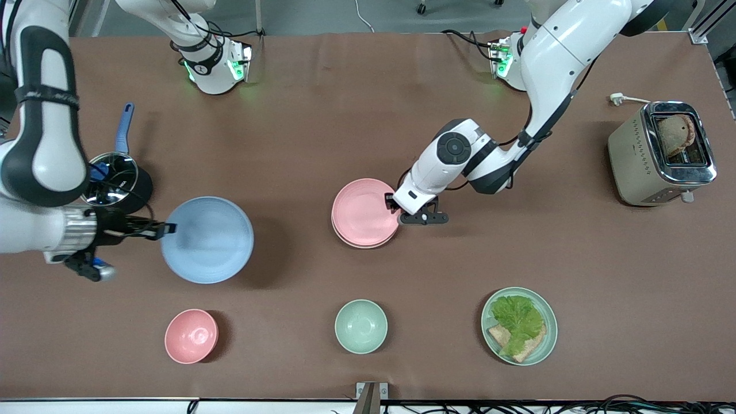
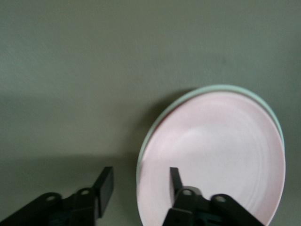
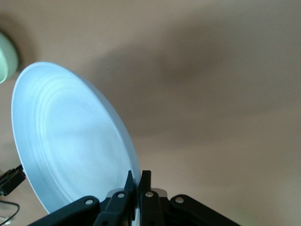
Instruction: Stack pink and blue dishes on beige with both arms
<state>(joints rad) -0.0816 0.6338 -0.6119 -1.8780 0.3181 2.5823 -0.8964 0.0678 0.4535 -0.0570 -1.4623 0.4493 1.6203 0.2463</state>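
The pale pink plate lies on the beige plate, of which only a thin rim shows, at the table's middle. My left gripper is open and straddles the pink plate's edge on the side toward the left arm's end, one finger over the plate and one off it. My right gripper is shut on the rim of the light blue plate, which hangs above the table toward the right arm's end and casts a shadow beside itself.
A pink bowl, a mint-green bowl and a mint-green plate with lettuce and bread line the side near the front camera. A toaster stands at the left arm's end. A black pot with a blue handle sits beside the right arm.
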